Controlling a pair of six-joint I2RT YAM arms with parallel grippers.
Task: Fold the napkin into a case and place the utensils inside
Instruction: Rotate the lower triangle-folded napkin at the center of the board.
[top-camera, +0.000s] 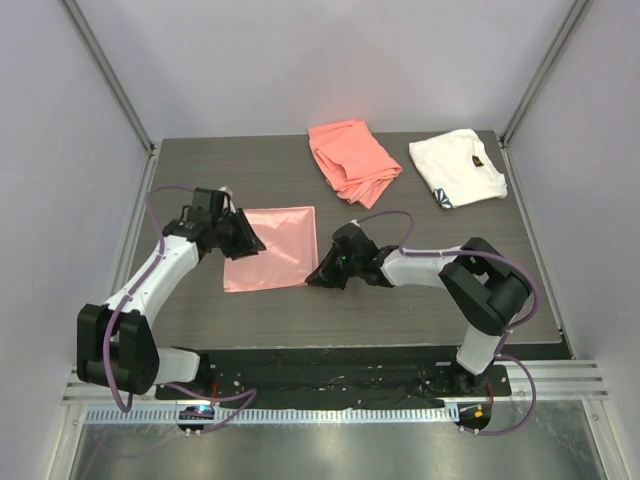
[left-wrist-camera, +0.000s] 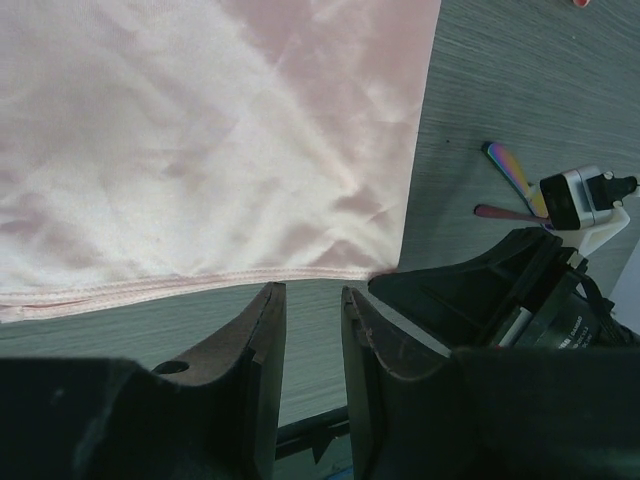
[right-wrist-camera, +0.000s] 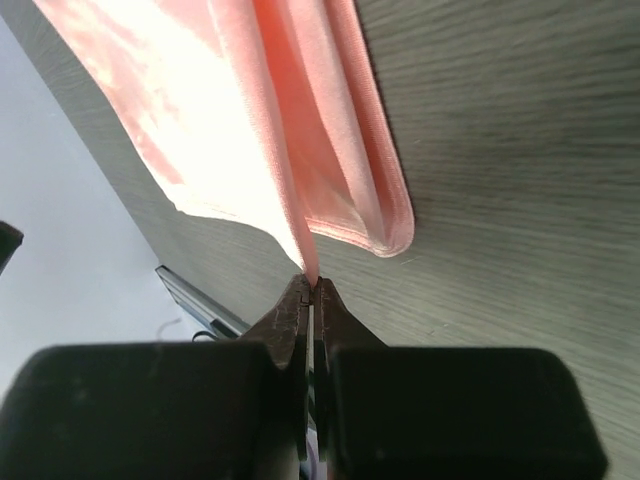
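Observation:
The glossy pale-pink napkin (top-camera: 272, 247) lies spread on the dark table (top-camera: 420, 300). My right gripper (top-camera: 314, 279) is at its near right corner, shut on a pinch of the cloth (right-wrist-camera: 311, 270); a rounded fold of napkin (right-wrist-camera: 385, 215) lies just right of the tips. My left gripper (left-wrist-camera: 312, 300) stands part open above the napkin, fingertips inside its left hem (left-wrist-camera: 200, 285), nothing between them. Two slim iridescent utensils (left-wrist-camera: 512, 172) lie on the table past the napkin's right edge, partly behind the right gripper's body (left-wrist-camera: 480, 290). They do not show in the top view.
A thicker coral-orange cloth (top-camera: 352, 160) lies crumpled at the back middle. A folded white cloth with a dark mark (top-camera: 458, 167) sits at the back right. Grey walls and metal posts close in the table on three sides.

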